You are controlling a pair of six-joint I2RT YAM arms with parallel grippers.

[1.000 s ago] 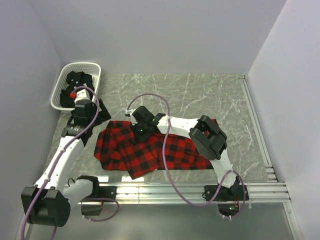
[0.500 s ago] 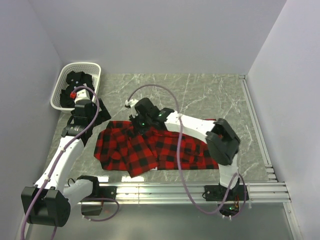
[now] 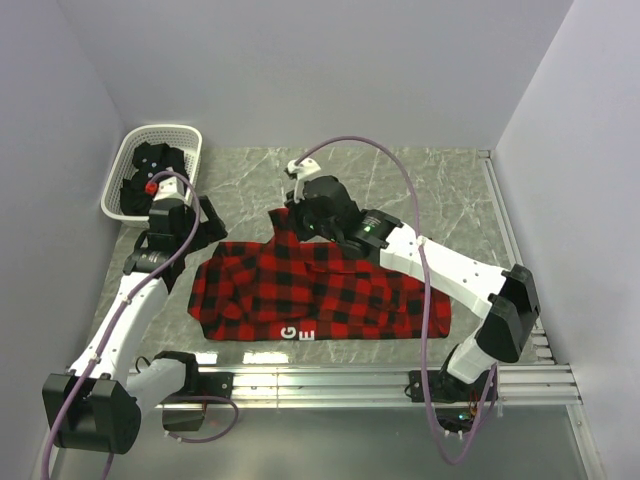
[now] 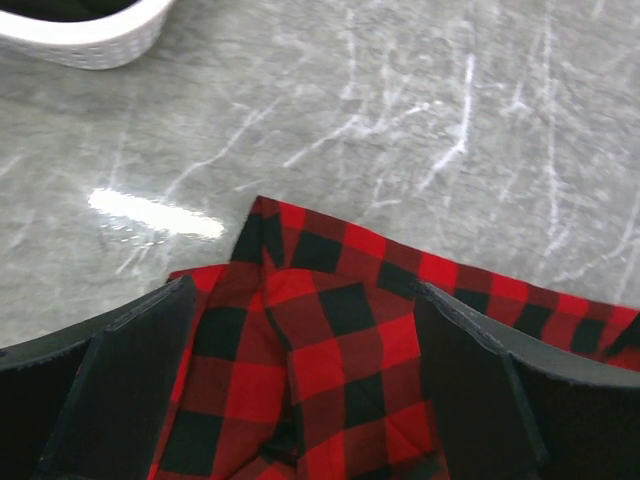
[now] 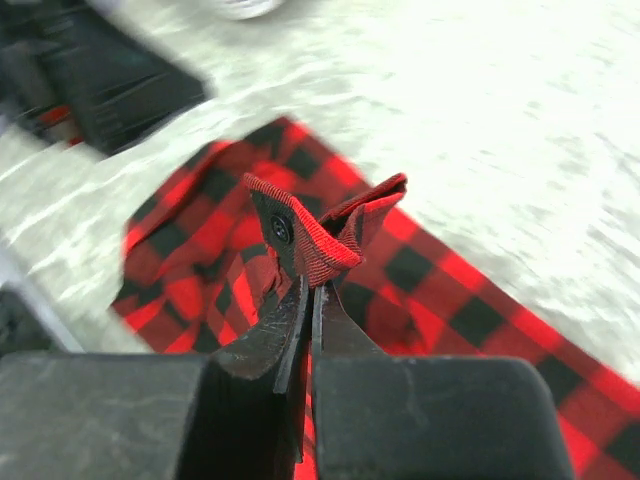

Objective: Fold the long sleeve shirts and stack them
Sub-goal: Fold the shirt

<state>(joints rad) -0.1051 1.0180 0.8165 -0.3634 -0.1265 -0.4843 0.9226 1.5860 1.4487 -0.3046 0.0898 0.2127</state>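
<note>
Right wrist view: the right gripper (image 5: pixel 308 292) is clamped on a thin buttoned edge of the flannel shirt (image 3: pixel 330 295), which lies on the marble table (image 3: pixel 430 190). So slim a pinch may slip under drag, since the left gripper (image 4: pixel 305 390), jaws wide apart, pins nothing

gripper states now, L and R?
Left gripper: open, empty, above a corner of the flannel.
Right gripper: shut, fingers pinching a folded edge of the flannel.
</note>
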